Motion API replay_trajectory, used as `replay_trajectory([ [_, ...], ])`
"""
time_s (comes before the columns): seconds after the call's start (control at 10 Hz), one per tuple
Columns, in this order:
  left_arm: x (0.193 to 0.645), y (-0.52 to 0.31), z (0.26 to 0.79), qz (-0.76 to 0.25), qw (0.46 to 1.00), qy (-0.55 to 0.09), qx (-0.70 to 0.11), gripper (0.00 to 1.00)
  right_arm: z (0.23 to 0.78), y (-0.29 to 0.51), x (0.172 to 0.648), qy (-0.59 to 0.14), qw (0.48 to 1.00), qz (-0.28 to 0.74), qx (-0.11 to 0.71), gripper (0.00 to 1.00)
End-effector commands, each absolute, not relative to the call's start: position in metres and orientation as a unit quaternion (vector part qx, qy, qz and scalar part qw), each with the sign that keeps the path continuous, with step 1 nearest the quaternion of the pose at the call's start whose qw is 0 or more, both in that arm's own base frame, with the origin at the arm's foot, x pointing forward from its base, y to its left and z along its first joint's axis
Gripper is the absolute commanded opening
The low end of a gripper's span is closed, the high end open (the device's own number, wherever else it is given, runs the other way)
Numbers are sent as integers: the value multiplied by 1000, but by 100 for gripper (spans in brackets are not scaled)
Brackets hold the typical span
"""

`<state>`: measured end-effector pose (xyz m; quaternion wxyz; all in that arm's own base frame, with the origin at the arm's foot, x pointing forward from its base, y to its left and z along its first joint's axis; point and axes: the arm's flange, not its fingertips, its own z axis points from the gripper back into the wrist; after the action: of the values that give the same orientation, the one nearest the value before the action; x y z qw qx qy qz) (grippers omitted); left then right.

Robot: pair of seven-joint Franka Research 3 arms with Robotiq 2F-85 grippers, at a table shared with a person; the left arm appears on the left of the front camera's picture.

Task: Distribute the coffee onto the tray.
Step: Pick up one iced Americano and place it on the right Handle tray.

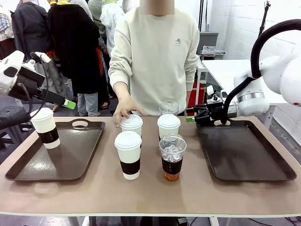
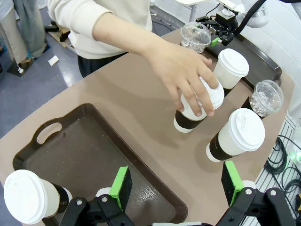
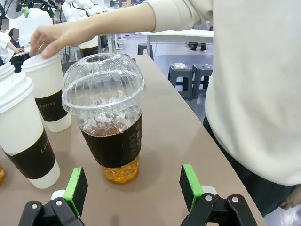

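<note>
Iced coffee [image 3: 110, 117]: far centre of counter [image 3: 169, 136], just ahead of spread right fingers [image 3: 76, 190] | left fingers [image 2: 121, 187] spread over left tray [image 2: 94, 155] | advice: advance, pinch the dark sleeve below the dome, keep it upright, mind the person's hand [image 3: 54, 37] nearby.

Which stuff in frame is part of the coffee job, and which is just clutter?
Job:
tray paper cup
front paper cup
back-left paper cup
back-right paper cup
near iced cup
far iced cup
left tray
right tray

Clutter:
stools
floor cables
paper scrap
white side table
</note>
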<state>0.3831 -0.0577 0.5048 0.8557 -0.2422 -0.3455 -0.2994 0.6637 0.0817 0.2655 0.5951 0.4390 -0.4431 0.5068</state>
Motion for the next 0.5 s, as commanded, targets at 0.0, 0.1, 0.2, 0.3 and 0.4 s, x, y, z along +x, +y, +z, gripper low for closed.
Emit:
replay_trajectory([
  [0.0,384,-58,504,-296,855,-345,-249,100,263,88,665,-444,590,506,446,100],
  [0.1,384,-58,504,-296,855,-345,-249,100,261,94,665,-441,586,509,451,100],
  [0.2,384,-58,504,-296,855,-345,-249,100,258,99,666,-438,585,512,452,100],
  [0.3,384,-58,504,-296,855,-345,-249,100,253,105,669,-431,584,514,458,100],
  [0.4,384,-58,504,-296,855,-345,-249,100,250,109,670,-429,582,515,461,100],
])
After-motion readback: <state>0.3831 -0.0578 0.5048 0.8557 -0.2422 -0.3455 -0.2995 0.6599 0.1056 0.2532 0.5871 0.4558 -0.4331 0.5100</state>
